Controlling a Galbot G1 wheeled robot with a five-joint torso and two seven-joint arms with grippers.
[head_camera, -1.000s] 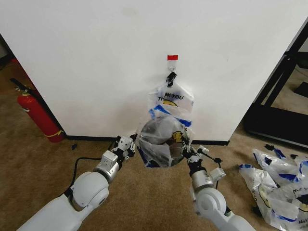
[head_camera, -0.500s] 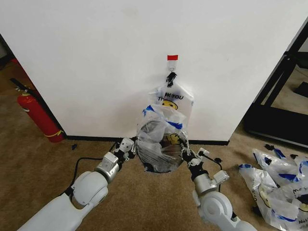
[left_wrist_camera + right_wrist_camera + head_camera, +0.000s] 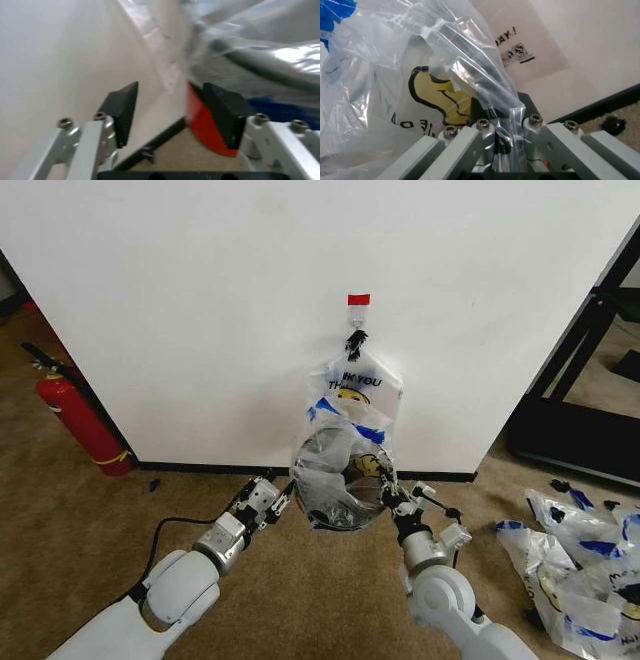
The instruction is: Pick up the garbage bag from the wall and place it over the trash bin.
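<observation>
garbage bag (image 3: 343, 470): head view; draped over the trash bin (image 3: 338, 495) at the foot of the wall (image 3: 200, 300), yellow smiley facing out.
hanging bag (image 3: 358, 385): on the wall hook under a red tag (image 3: 358, 299), above the bin; prints "THANK YOU".
left gripper (image 3: 283, 502): just left of the bin.
right gripper (image 3: 388, 498): at the bin's right rim.
spare bags (image 3: 575, 565): on the carpet, well right of the bin.
fire extinguisher (image 3: 80, 420): far left of the bin; open carpet between.
left wrist view: left gripper (image 3: 170, 108) jaws wide apart, nothing between; the bin's red base (image 3: 202, 123) beside one pad.
right wrist view: right gripper (image 3: 504, 129) fingers clamped on a fold of the garbage bag (image 3: 420, 75); a partial "AY!" reads on the hanging bag (image 3: 520, 41).
</observation>
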